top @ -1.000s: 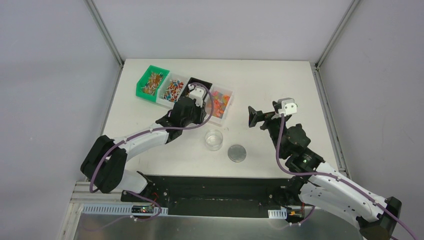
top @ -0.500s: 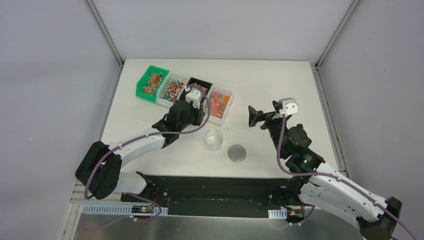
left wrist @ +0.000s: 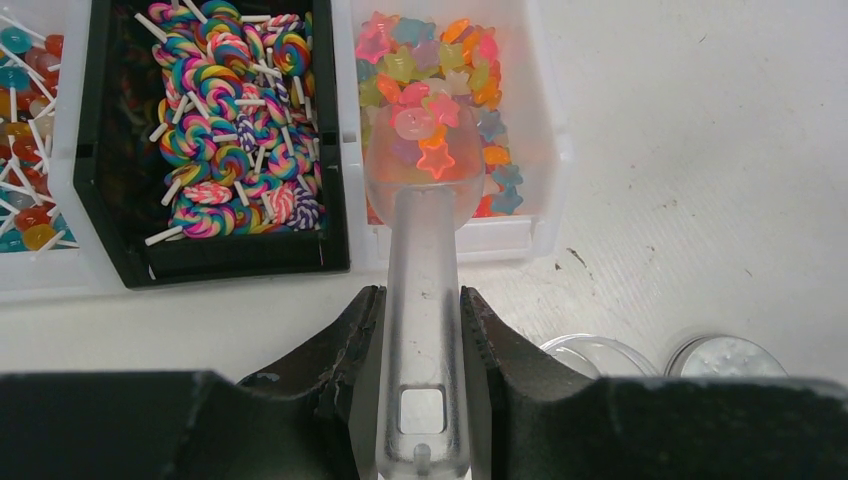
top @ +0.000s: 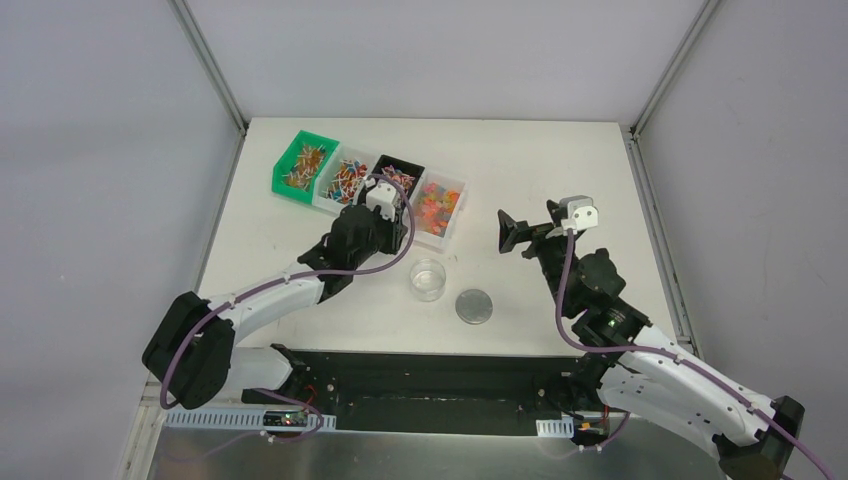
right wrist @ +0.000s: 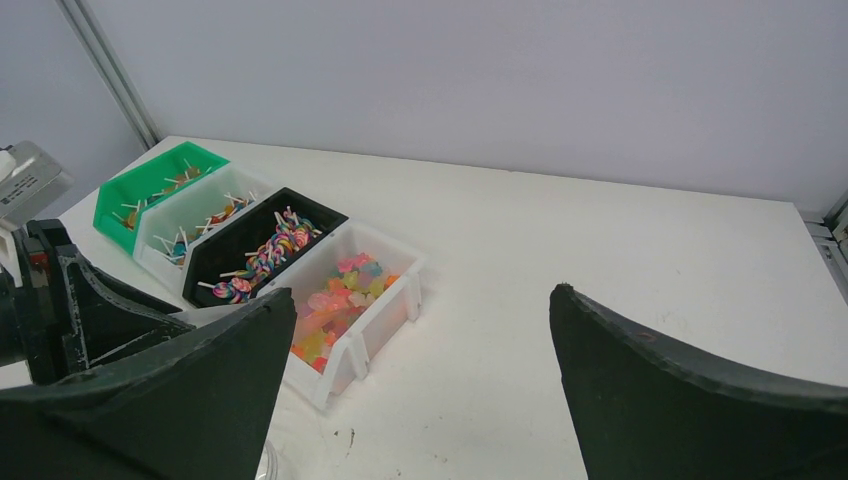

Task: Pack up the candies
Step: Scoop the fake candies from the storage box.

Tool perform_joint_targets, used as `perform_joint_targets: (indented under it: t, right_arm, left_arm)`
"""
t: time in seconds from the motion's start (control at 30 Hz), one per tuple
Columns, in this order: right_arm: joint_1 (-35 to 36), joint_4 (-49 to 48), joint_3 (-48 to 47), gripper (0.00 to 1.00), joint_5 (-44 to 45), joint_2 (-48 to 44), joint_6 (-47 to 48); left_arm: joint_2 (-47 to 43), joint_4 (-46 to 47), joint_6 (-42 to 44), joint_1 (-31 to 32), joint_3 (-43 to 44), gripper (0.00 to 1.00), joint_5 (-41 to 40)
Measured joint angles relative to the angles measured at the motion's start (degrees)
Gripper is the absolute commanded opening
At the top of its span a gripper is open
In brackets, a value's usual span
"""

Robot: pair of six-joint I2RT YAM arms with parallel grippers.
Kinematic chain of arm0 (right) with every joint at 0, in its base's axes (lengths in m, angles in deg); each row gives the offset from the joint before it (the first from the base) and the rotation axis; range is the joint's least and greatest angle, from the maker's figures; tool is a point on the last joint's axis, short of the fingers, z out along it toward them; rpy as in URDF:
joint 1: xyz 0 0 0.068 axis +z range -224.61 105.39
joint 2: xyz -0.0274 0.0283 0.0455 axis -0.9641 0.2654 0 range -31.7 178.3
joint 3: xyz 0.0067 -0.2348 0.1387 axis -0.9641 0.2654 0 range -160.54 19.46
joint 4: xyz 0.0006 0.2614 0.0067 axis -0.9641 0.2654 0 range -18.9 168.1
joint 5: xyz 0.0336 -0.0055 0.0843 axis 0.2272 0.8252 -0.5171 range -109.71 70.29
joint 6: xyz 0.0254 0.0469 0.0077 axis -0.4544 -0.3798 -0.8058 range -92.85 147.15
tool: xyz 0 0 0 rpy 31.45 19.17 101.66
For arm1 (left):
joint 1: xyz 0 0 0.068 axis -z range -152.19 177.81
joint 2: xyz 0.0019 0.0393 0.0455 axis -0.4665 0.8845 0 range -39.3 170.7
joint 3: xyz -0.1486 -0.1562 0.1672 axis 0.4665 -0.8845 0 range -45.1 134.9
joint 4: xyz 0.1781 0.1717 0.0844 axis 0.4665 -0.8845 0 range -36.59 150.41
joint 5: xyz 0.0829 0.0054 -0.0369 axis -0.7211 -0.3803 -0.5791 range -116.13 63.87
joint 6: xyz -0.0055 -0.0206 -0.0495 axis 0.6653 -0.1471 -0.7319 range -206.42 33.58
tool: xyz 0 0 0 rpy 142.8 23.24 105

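Observation:
The candies fill a row of bins at the back left. Star gummies (left wrist: 470,70) lie in the white bin (top: 438,205), and swirl lollipops (left wrist: 225,120) in the black bin (top: 398,173). My left gripper (left wrist: 420,300) (top: 398,225) is shut on the handle of a translucent scoop (left wrist: 420,240). The scoop's bowl (left wrist: 420,150) holds a few star and round candies over the near end of the white bin. My right gripper (right wrist: 422,292) (top: 512,234) hovers open and empty to the right, above bare table.
A clear open jar (top: 428,279) (left wrist: 595,352) stands just near-right of the left gripper. Its grey round lid (top: 474,305) (left wrist: 725,357) lies beside it. A clear bin (top: 345,180) and a green bin (top: 303,165) of stick candies complete the row.
My left gripper has moved only slightly, carrying the scoop with it. The right arm has not moved.

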Motion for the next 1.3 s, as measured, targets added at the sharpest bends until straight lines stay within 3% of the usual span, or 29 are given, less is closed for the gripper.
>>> perform_joint_targets:
  t: [0.7,1.0,1.3]
  right_arm:
    - [0.0,-0.1,0.0,1.0,-0.6,-0.1,0.1]
    - [0.0,-0.2,0.0,1.0,-1.1,0.0,0.2]
    - [0.0,-0.5,0.0,1.0,-1.3,0.2,0.2]
  left_arm:
    - [-6.9,1.6,0.9,0.0,-2.8,0.0,0.0]
    - [-14.7,1.5,2.0,0.0,-3.0,0.0,0.7]
    - [-22.9,-3.6,5.7,0.0,-0.1,0.0,6.6]
